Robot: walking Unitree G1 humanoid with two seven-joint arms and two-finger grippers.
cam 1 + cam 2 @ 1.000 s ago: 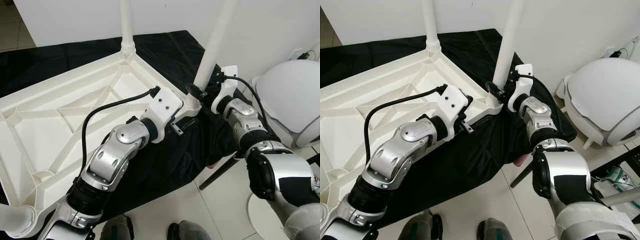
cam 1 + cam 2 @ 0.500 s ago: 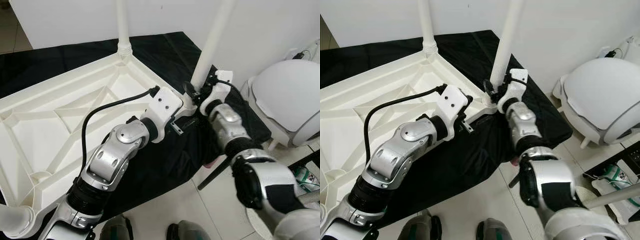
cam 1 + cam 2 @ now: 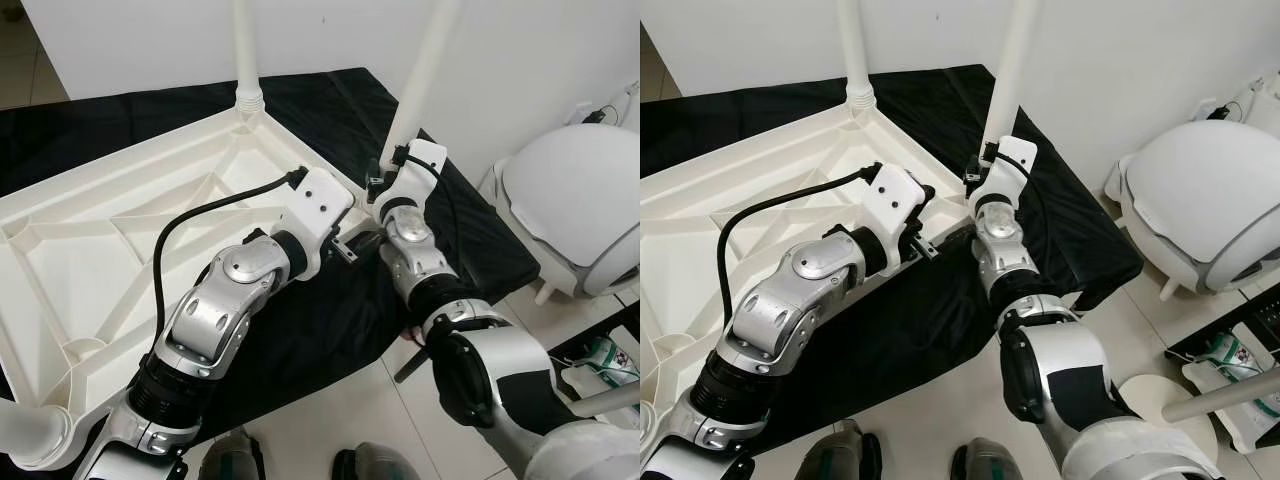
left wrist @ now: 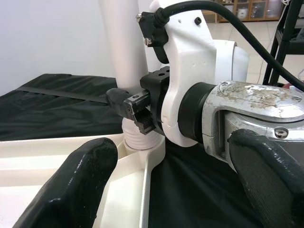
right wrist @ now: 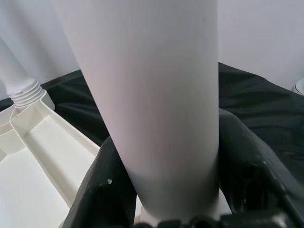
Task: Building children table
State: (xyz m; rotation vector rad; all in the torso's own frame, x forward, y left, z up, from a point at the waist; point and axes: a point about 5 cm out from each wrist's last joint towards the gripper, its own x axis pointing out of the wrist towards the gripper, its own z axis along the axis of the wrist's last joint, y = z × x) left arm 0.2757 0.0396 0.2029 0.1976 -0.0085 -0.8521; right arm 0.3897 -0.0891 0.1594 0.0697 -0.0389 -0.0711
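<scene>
The white plastic tabletop (image 3: 90, 240) lies upside down on a black cloth (image 3: 330, 110), its ribbed underside showing raised diagonal struts and shallow triangular bays. At its near right corner a smooth, round white leg (image 3: 1008, 70) stands upright in a threaded socket; a second leg (image 3: 244, 45) rises from the far corner with the same ridged collar at its base. The right gripper (image 5: 171, 190) is clamped around the near leg low down, one black finger on each side of the tube, pressed to it. The left gripper (image 4: 175, 180) hovers just beside that corner over the tabletop's rim, its two blunt, matte black fingers spread wide and holding nothing. To the right, past the cloth's edge, stands a rounded white chair (image 3: 580, 200) on pale tiled floor (image 3: 340, 410).
</scene>
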